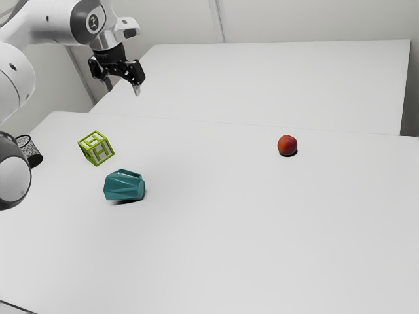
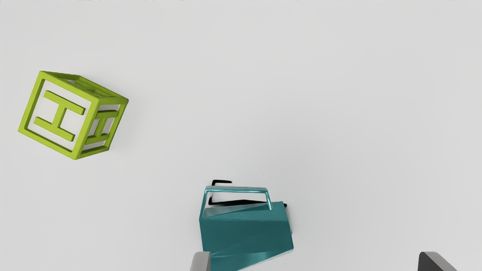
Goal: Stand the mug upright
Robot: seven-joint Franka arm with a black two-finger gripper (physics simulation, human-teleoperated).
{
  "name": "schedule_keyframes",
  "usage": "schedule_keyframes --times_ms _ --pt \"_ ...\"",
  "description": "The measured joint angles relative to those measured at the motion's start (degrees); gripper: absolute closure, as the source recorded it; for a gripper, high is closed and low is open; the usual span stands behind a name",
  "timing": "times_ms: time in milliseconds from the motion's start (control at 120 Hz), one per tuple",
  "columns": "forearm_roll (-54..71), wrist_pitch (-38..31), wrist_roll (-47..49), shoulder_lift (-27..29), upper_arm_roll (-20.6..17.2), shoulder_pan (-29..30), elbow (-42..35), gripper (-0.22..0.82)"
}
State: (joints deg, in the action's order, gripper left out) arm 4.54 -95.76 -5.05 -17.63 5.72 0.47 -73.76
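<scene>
A teal faceted mug [image 1: 124, 186] lies on its side on the white table, its handle toward the green block. High above the table, toward the back in the exterior view, hangs the black gripper [image 1: 123, 88], well apart from the mug. In the wrist view the mug [image 2: 244, 233] shows its handle and side, with its lower part running past the picture's edge. The two fingertips of the gripper [image 2: 314, 261] stand wide apart, nothing held between them; one fingertip overlaps the mug in that view.
A green and white letter block [image 1: 96, 148] rests close to the mug, on its handle side. Beyond the block, at the exterior view's left, is a black mesh cup [image 1: 29, 151]. A red-orange fruit [image 1: 287, 145] sits farther toward the exterior view's right on the table [image 1: 262, 242].
</scene>
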Motion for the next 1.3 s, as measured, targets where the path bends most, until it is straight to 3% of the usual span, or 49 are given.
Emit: schedule_keyframes --times_ms 208,367,542,867,1300 --pt "-0.16 0.51 -0.09 1.75 0.5 -0.46 -1.73 0.0" --pt "-1.27 0.08 -0.08 10.2 1.26 -1.88 -15.52 0.0" --pt "-7.23 -2.92 -1.86 15.42 7.61 -1.9 -29.24 0.0" --pt "-17.38 -9.53 -10.38 12.5 13.33 -0.29 -34.16 0.0" --pt "-24.12 -15.6 -24.26 7.56 13.79 3.01 -34.88 0.0"
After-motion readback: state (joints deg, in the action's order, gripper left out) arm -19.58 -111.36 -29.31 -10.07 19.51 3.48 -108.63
